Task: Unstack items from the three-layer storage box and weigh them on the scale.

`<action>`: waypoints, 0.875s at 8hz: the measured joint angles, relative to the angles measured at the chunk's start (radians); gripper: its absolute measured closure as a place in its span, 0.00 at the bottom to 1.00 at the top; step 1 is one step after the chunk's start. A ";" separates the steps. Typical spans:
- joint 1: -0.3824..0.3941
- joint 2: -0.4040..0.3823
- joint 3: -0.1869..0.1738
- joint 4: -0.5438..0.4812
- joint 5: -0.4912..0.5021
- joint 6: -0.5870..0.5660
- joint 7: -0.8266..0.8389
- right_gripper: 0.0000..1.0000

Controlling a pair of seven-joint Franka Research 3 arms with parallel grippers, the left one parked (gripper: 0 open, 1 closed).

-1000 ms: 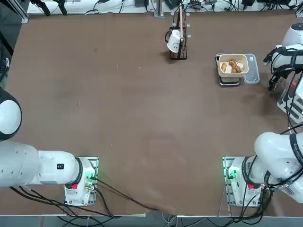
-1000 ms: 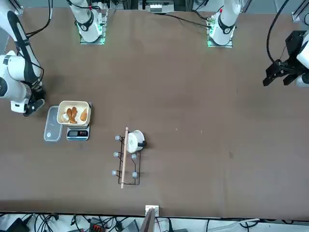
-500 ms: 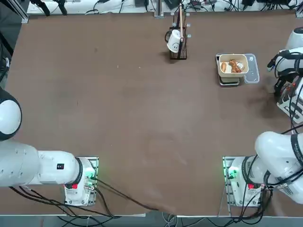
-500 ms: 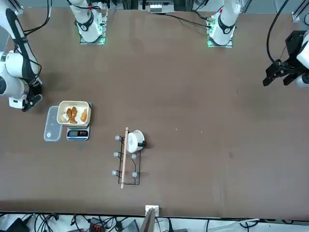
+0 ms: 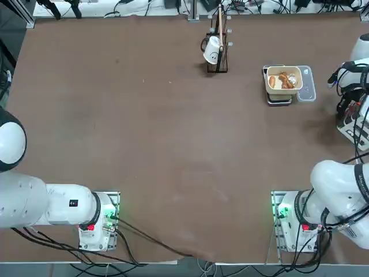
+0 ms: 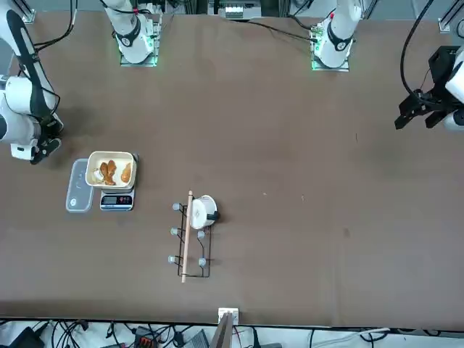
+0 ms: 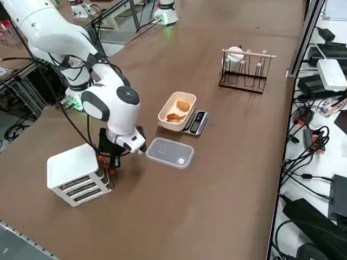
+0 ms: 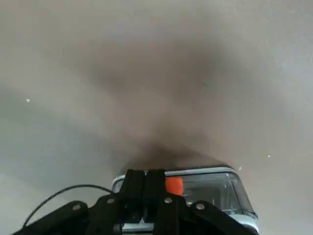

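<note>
Right gripper: fingers pressed together, holding nothing, has moved from the scale toward storage box | box at table's 3 o'clock (top view) | bread pieces in bowl on scale | likely next layer's turn

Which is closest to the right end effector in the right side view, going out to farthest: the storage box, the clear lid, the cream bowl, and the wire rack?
From the right end effector, which is shut and low beside the box:
1. Storage box, right beside it at the table's near corner.
2. Clear lid, flat on the table on its other side.
3. Cream bowl, on the scale, past the lid.
4. Wire rack, at the far edge.
</note>
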State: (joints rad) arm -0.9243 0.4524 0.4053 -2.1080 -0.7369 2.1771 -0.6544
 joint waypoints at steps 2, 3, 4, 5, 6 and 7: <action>-0.005 0.001 0.001 0.000 0.000 0.001 0.000 0.98; -0.007 0.000 0.003 0.000 0.000 0.000 0.000 0.97; -0.008 -0.002 0.010 0.004 0.000 -0.012 0.000 0.96; -0.010 -0.008 0.032 0.024 0.008 -0.048 0.001 0.95; -0.010 -0.015 0.077 0.073 0.061 -0.091 0.012 0.96; 0.001 -0.020 0.130 0.153 0.186 -0.151 0.044 0.97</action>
State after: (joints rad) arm -0.9237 0.4322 0.5350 -1.9548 -0.5512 2.0257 -0.6100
